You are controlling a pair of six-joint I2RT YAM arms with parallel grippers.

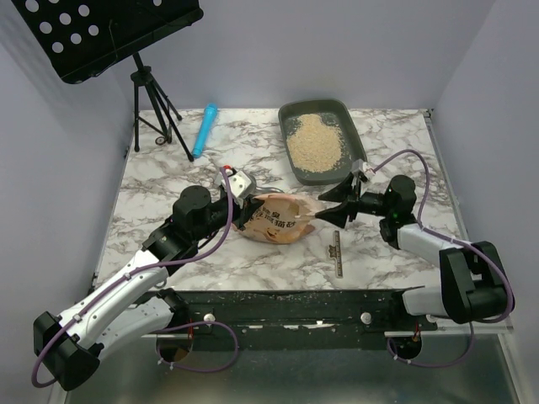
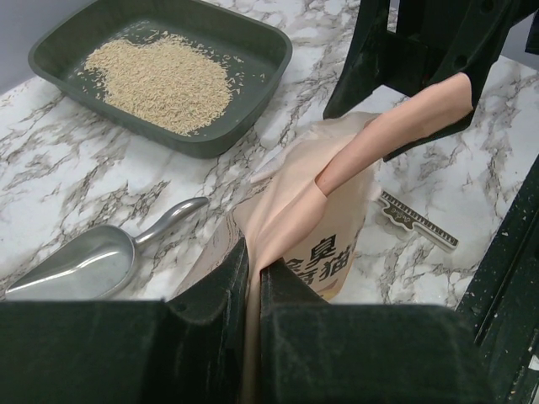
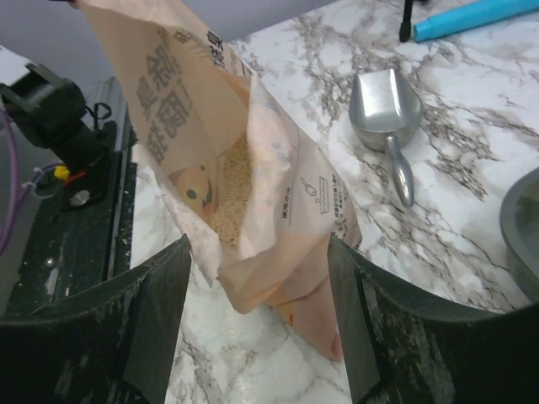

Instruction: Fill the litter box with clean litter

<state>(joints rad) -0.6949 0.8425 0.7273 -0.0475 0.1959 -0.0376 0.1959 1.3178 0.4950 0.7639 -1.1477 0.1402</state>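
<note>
The dark grey-green litter box (image 1: pixel 357 135) lies at the back centre-right with a pile of beige clean litter (image 1: pixel 316 143) in it; both show in the left wrist view, box (image 2: pixel 253 109) and litter (image 2: pixel 160 80). The orange-pink bag (image 1: pixel 278 219) stands mid-table. My left gripper (image 1: pixel 244 209) is shut on the bag's edge (image 2: pixel 278 210). My right gripper (image 1: pixel 335 207) is open, with its fingers on either side of the bag's open mouth (image 3: pixel 253 194). More litter (image 3: pixel 232 189) shows inside the bag.
A silver scoop (image 2: pixel 76 261) lies on the marble just behind the bag; it also shows in the right wrist view (image 3: pixel 383 105). A blue tube (image 1: pixel 205 130) and a music stand's tripod (image 1: pixel 156 118) stand at the back left. A small ruler (image 1: pixel 337 252) lies near the front edge.
</note>
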